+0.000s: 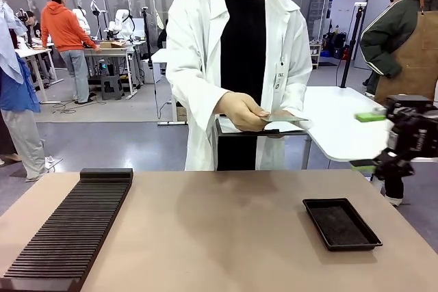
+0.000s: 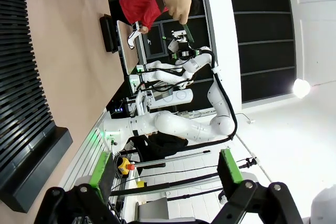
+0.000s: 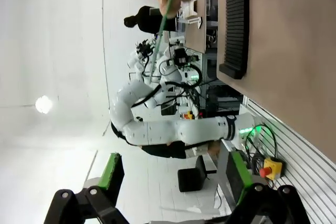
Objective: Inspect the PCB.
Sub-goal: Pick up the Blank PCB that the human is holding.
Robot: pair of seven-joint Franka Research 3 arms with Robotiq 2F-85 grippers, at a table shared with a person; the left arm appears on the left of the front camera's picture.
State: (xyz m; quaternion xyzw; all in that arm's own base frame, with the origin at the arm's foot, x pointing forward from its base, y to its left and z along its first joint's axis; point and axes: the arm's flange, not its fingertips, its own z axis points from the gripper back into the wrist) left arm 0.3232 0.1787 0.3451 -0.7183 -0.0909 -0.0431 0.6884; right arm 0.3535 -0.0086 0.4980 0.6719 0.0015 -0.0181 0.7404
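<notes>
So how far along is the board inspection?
Early on, it seems. Nothing looks done: the black tray holds nothing. In hand: the person's hand holds the PCB across the table, the right gripper open nearby. Left: probably handover and the inspection itself.

There is one PCB (image 1: 284, 118). One person in a white coat (image 1: 198, 66) stands at the far side. One table (image 1: 219, 237) has one black tray (image 1: 339, 222) and one black ridged rack (image 1: 68, 230). There are two grippers, the left gripper (image 2: 165, 169) and the right gripper (image 3: 174, 174). Each has two green pads.
</notes>
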